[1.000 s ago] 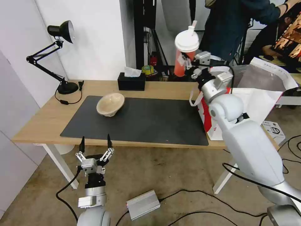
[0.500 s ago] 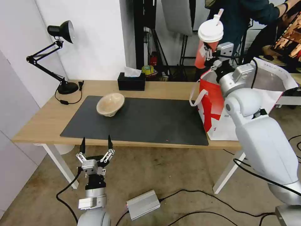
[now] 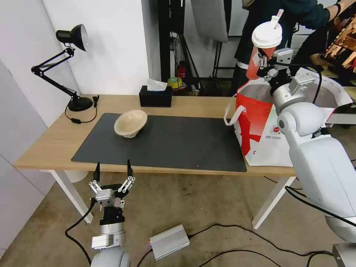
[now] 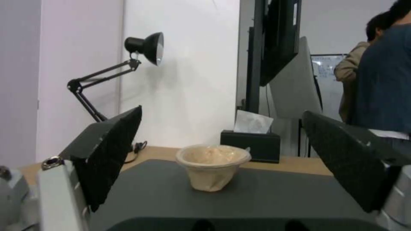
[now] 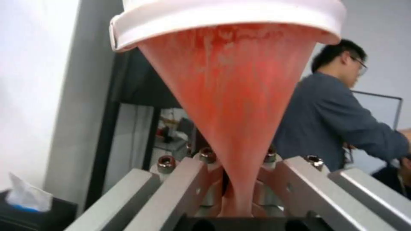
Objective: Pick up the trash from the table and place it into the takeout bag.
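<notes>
1 red cup [image 3: 259, 59] in right hand [image 3: 267, 63], 1 pulp bowl [image 3: 130, 123] on table [image 3: 48, 142].

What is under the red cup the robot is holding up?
Under the red drink cup, held by the right gripper, is the open takeout bag. Its silver lining shows, but the bag's front wall hides its inside bottom.

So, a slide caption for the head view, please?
Right claw holds red drink cup above takeout bag.

light wood table [image 3: 48, 144], matt grey mat [image 3: 174, 142], silver-foil-lined takeout bag [image 3: 259, 126].
</notes>
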